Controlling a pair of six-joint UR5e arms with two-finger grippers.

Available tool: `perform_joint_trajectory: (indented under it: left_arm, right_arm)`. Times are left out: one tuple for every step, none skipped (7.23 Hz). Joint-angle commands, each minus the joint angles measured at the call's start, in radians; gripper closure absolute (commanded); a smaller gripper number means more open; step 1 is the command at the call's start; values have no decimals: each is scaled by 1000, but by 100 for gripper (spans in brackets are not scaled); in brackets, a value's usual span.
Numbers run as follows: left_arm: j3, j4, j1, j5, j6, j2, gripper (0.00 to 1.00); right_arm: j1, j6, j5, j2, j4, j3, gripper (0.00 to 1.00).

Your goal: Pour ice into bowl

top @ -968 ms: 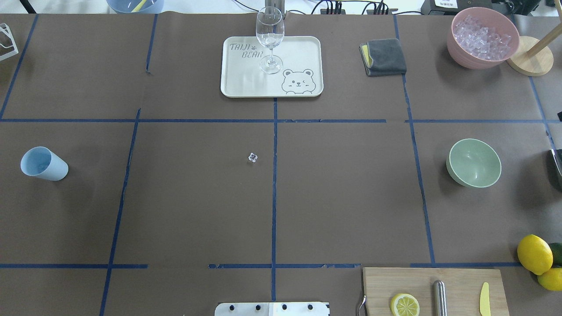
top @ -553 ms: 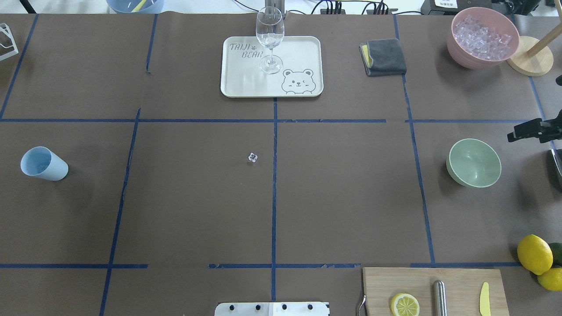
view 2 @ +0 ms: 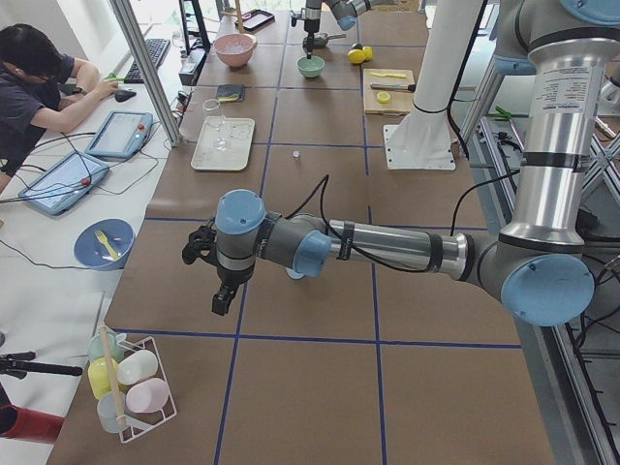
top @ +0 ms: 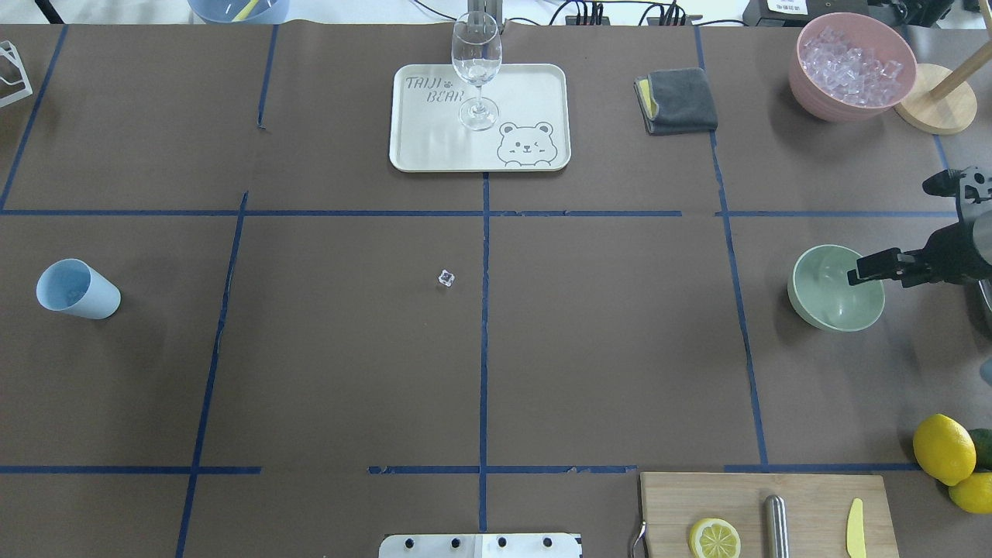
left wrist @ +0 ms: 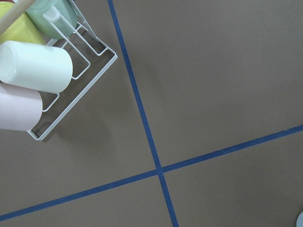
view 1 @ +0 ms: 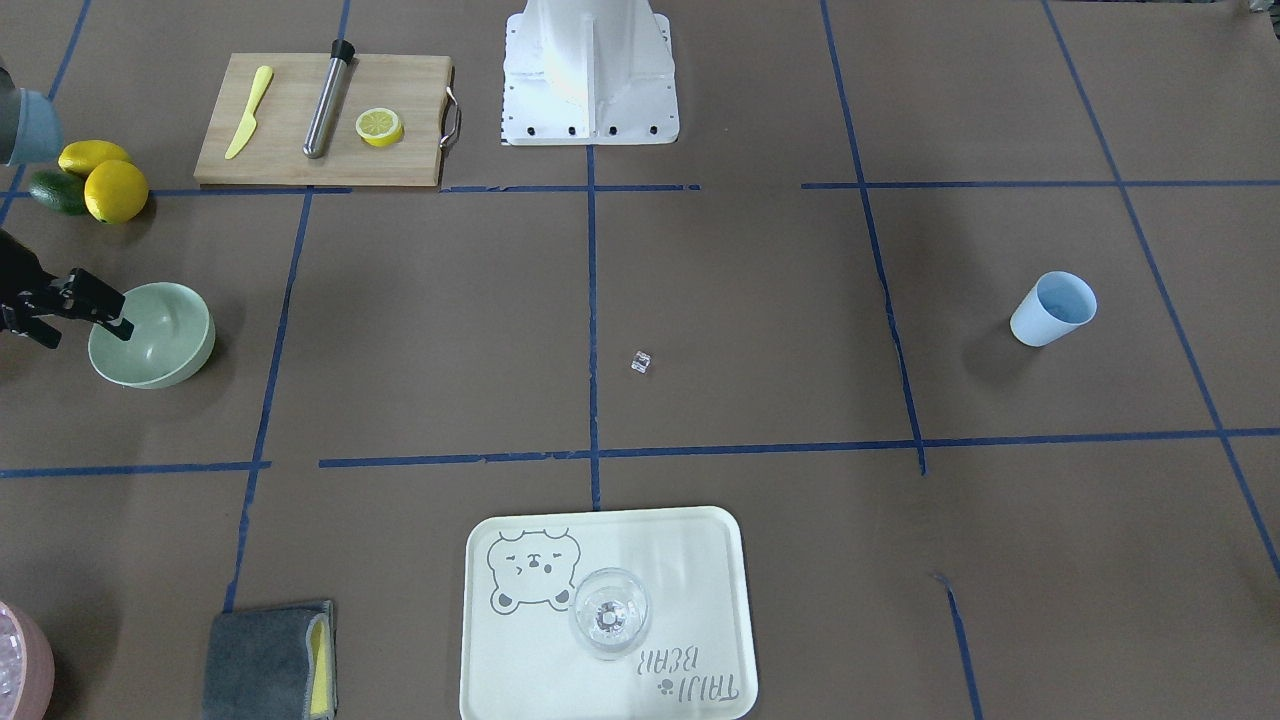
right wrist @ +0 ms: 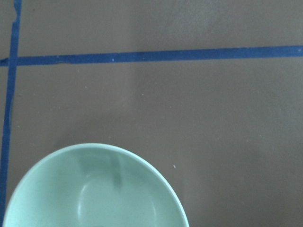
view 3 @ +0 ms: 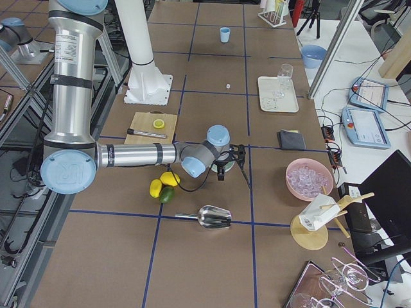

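Note:
The mint-green bowl [top: 826, 304] stands at the table's right side and looks empty; it also shows in the front view [view 1: 165, 350] and fills the bottom of the right wrist view [right wrist: 94, 189]. My right gripper [top: 855, 277] hovers over the bowl's right rim, open and empty; it also shows in the front view [view 1: 88, 336]. One clear ice cube [top: 446, 278] lies alone mid-table. The light blue cup [top: 77, 289] stands far left; I cannot see what it holds. My left gripper [view 2: 221, 295] hangs above the table near the cup, and I cannot tell whether it is open.
A pink container [top: 806, 81] full of ice cubes stands back right by a wooden stand [top: 934, 105]. A tray [top: 535, 93] with a wine glass [top: 476, 62], a grey cloth [top: 682, 101], a cutting board [top: 806, 496], lemons [top: 943, 448], a metal scoop [view 3: 212, 217] and a cup rack [left wrist: 71, 94] are around.
My right gripper came in from the right edge and moved down and left, from beside the bowl's far right to over its right rim. Nothing else moved.

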Motion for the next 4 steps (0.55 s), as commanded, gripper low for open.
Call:
perform_joint_trajectory:
  left_arm:
    - [5,-2,14,-1,1,0,0]
    - [3,-2,16,-1,1,0,0]
    - [3,-3,16,-1,1,0,0]
    - [3,-22,25,4,1,0,0]
  right_arm:
    - [-36,17,-19,0,-7,-14,35]
    - [-34,20,-14,-3,-6,-16,92]
    - [-34,18,-10,-6,-6,-14,100]
    - [-34,18,-8,-12,-6,-16,100]
